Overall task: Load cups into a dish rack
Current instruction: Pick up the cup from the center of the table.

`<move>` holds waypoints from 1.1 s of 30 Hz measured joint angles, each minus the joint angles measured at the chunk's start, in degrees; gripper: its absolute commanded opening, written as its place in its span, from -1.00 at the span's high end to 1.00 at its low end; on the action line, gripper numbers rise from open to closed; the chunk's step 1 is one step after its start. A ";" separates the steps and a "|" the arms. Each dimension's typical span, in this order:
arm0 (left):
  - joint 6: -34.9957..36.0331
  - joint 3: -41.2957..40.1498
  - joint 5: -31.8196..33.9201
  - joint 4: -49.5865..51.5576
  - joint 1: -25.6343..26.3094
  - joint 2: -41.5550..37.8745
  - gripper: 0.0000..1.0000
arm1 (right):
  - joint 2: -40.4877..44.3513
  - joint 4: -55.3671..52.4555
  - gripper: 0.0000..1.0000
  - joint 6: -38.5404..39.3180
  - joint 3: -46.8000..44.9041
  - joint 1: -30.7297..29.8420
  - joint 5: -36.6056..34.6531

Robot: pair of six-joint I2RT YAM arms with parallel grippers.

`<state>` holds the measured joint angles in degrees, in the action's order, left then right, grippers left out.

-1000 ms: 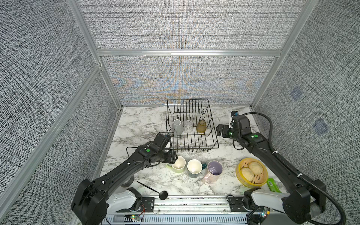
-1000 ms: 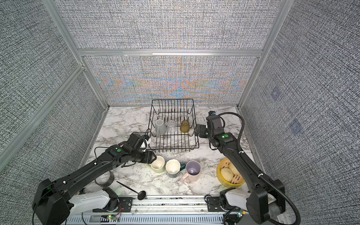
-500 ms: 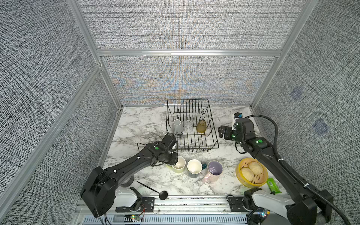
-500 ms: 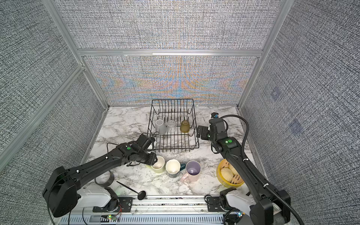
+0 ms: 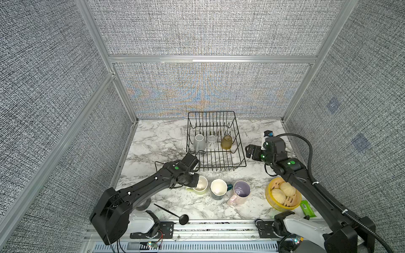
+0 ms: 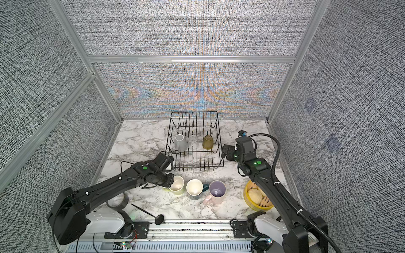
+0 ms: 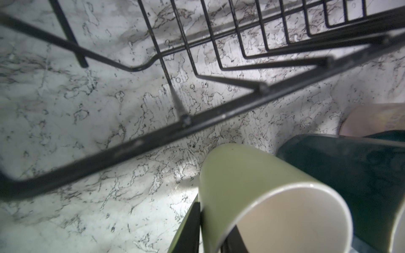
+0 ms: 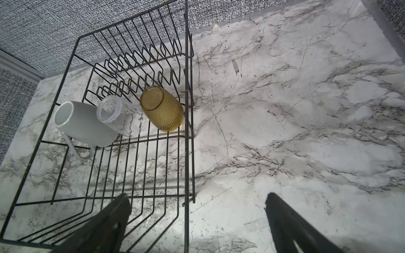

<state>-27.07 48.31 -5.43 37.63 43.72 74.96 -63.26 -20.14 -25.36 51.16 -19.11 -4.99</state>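
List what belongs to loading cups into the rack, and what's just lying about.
Job: dish rack; inside it, grey mug, clear glass, amber tumbler; outside it, yellow-green mug, teal mug, pink mug.
Lying about: steamer basket of buns, black ladle, tape roll, green packet.

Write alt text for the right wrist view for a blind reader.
A black wire dish rack on a marble table holds a grey mug, a clear glass and an amber tumbler in a row. Nearer, two black fingers stand wide apart.
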 measured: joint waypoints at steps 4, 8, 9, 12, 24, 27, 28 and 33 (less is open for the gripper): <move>-1.73 -1.40 0.20 0.59 0.00 -0.74 0.90 | -1.38 1.84 -0.93 -2.34 -0.48 0.00 2.21; -2.82 -2.14 -0.33 1.60 0.00 -2.89 1.00 | -1.60 3.52 -0.92 -3.17 -0.22 0.00 4.11; -3.10 -1.79 -0.28 2.64 0.00 -3.82 1.00 | -1.55 3.72 -0.92 -3.17 -0.20 0.00 4.17; -4.11 1.55 -0.09 5.86 0.00 -6.69 1.00 | -0.70 3.82 -0.93 -2.99 -0.02 -0.02 5.62; -4.96 10.80 2.16 6.69 -2.19 -20.00 1.00 | 3.04 15.85 -0.93 -5.46 -4.04 -0.33 28.15; -6.12 11.58 -0.07 3.87 -4.52 -20.52 1.00 | 3.10 20.22 -0.95 -9.20 -5.95 -0.31 31.30; -6.56 11.67 -1.22 2.82 -5.44 -20.35 1.00 | 3.17 21.86 -0.96 -10.21 -6.78 -0.26 32.26; -11.80 12.13 -10.58 -5.77 -9.44 -16.98 1.00 | 3.32 35.58 -0.98 -13.53 -12.83 -0.37 38.93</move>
<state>-38.87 60.45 -16.01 31.86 34.28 57.98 -59.94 15.44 -38.89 38.33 -19.49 33.93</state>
